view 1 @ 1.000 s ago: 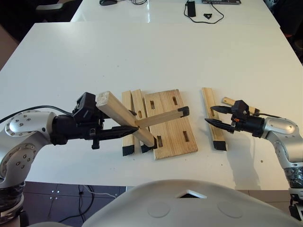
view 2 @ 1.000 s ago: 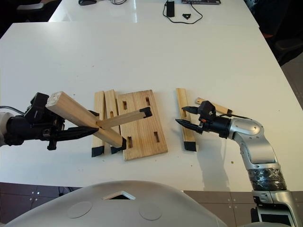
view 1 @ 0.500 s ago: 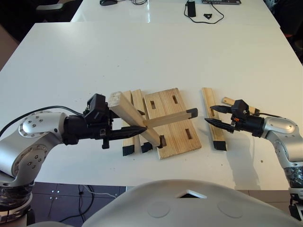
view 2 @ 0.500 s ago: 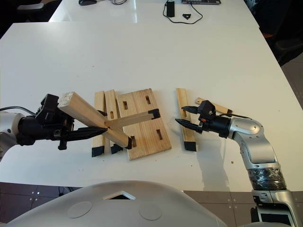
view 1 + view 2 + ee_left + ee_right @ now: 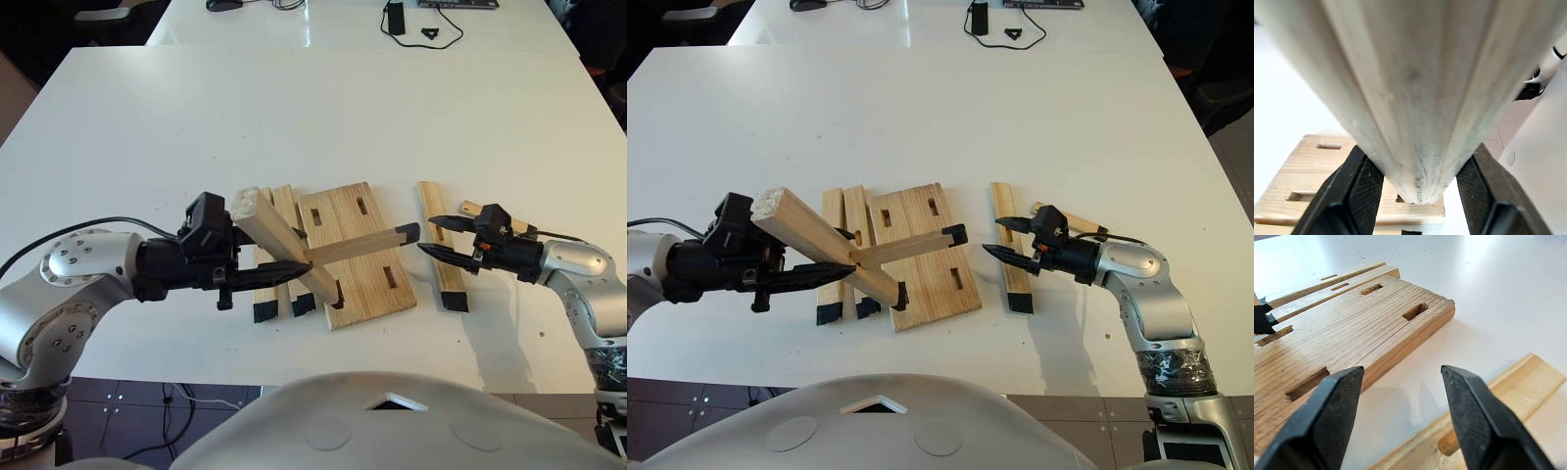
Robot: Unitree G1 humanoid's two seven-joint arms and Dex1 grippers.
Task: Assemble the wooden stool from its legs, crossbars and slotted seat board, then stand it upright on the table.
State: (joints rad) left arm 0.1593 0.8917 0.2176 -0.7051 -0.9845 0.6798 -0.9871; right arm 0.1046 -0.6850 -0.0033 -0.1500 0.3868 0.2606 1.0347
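My left gripper (image 5: pixel 286 270) is shut on a thick wooden leg (image 5: pixel 279 240) that tilts up to the left. Its black-capped lower end sits at the near left corner of the slotted seat board (image 5: pixel 343 223). A crossbar (image 5: pixel 358 245) juts from the leg to the right, above the board. In the left wrist view the leg (image 5: pixel 1410 88) is clamped between both fingers (image 5: pixel 1359 193). My right gripper (image 5: pixel 429 235) is open, just right of the crossbar's black tip, above another flat leg (image 5: pixel 436 211). The right wrist view looks past its fingers (image 5: pixel 1332 416) onto the board (image 5: pixel 1352 333).
Two flat slotted wooden pieces (image 5: pixel 285 208) with black feet lie side by side against the board's left edge. A short dowel piece (image 5: pixel 471 208) lies behind my right gripper. Cables and small items (image 5: pixel 395 18) sit on the far table.
The left arm has carried the leg and crossbar to the right, so the leg's lower end now sits on the board. The right gripper has barely shifted left toward the crossbar's tip.
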